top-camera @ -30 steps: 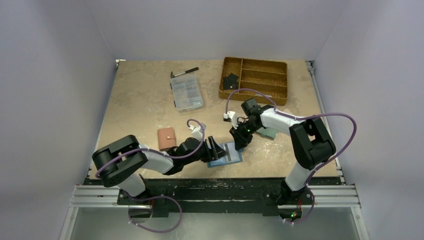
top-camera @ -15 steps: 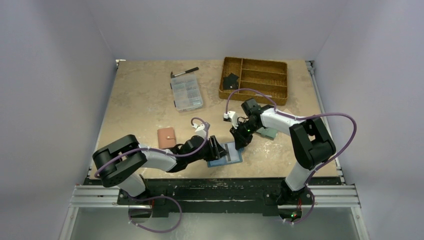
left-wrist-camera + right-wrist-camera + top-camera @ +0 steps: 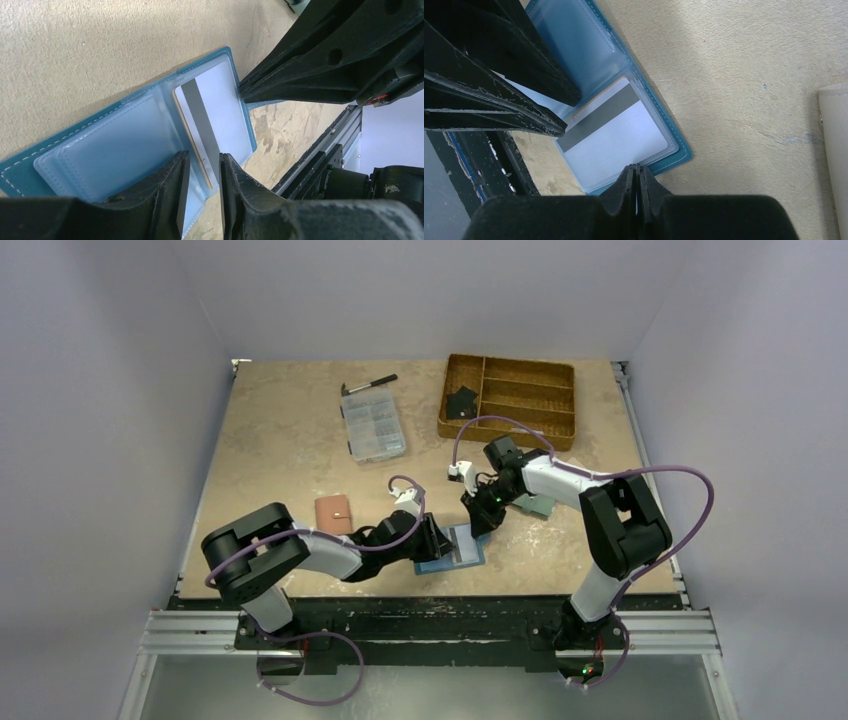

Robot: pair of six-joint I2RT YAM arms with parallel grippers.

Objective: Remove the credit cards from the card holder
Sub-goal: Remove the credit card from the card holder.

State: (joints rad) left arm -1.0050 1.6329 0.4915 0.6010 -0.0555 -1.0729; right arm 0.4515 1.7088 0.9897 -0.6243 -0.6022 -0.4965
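Note:
The dark blue card holder (image 3: pixel 452 548) lies open near the table's front edge, its light blue sleeves facing up (image 3: pixel 115 140). A greyish credit card (image 3: pixel 215 105) with a dark stripe and a tan edge sticks partly out of one sleeve (image 3: pixel 609 130). My left gripper (image 3: pixel 202 157) straddles that card's protruding end with a narrow gap between its fingers, and I see no contact. My right gripper (image 3: pixel 636 167) is shut on the far edge of the card holder (image 3: pixel 659 125), a thin strip of sleeve pinched between the fingers. No other credit cards show.
A pink-brown wallet (image 3: pixel 333 514) lies just behind my left arm. A pale teal wallet (image 3: pixel 535 505) sits under my right arm. Further back are a clear organizer box (image 3: pixel 373 425), a hammer (image 3: pixel 368 385) and a wooden divided tray (image 3: pixel 510 398).
My left gripper has crept forward onto the card holder and its jaws have narrowed. The right gripper has closed on the holder's edge without shifting.

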